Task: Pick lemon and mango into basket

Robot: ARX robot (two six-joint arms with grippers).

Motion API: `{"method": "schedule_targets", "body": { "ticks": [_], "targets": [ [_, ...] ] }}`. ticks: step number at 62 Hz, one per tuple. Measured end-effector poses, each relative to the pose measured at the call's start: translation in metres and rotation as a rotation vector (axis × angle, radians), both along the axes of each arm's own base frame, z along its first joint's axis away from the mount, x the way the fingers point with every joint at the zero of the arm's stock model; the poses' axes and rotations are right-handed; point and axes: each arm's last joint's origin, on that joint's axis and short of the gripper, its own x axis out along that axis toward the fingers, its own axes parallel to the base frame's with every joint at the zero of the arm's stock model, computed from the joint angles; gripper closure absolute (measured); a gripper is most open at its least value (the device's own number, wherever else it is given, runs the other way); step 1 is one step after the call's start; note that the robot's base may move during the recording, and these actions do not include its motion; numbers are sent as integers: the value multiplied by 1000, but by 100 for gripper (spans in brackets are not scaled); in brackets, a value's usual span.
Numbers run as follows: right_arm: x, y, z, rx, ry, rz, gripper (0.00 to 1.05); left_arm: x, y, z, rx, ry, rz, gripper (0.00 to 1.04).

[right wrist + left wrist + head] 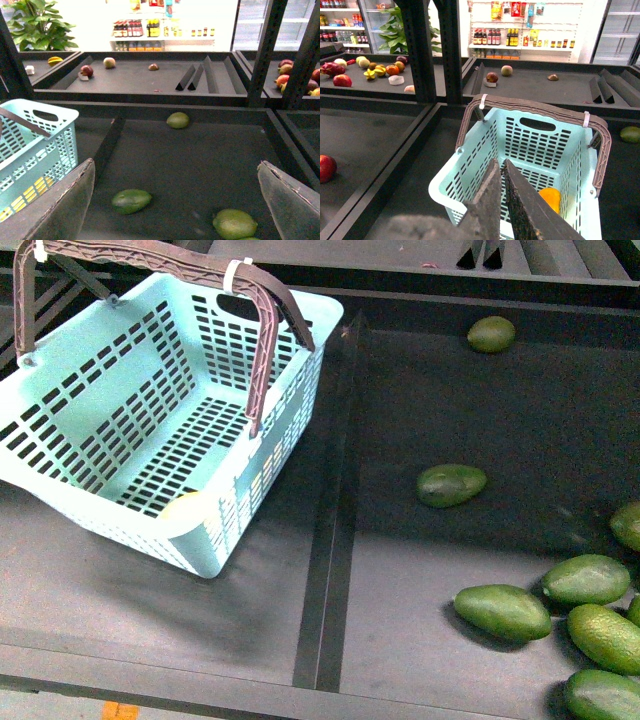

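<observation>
The turquoise basket (150,410) with brown handles stands tilted at the left of the dark shelf. A yellow-orange fruit (550,197) lies in its bottom corner and shows pale yellow through the slotted wall in the front view (186,506). I cannot tell whether it is the lemon or the mango. My left gripper (501,162) is shut and empty, hovering above the basket's near rim (442,182). My right gripper (176,165) is open wide and empty over the right tray, with the basket (35,145) off to one side. Neither arm shows in the front view.
Several green oval fruits lie in the right tray (451,484) (502,611) (491,334), and some show in the right wrist view (131,201) (234,223). A raised divider (330,540) separates the two trays. Shelf posts (450,50) and far shelves with other fruit stand behind.
</observation>
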Motion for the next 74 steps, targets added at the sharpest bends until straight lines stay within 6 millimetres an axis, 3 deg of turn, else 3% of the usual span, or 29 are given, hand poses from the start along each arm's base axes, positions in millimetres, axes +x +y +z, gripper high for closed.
{"method": "schedule_targets", "body": {
  "ticks": [11,44,58,65,67,74],
  "targets": [
    [0,0,0,0,0,0,9,-11,0,-3,0,10,0,101],
    [0,0,0,0,0,0,9,-12,0,-3,0,6,0,101],
    [0,0,0,0,0,0,9,-12,0,-3,0,6,0,34],
    [0,0,0,0,0,0,9,-12,0,-3,0,6,0,10],
    [0,0,0,0,0,0,9,-12,0,-3,1,6,0,6],
    [0,0,0,0,0,0,9,-12,0,-3,2,6,0,7]
  ]
}}
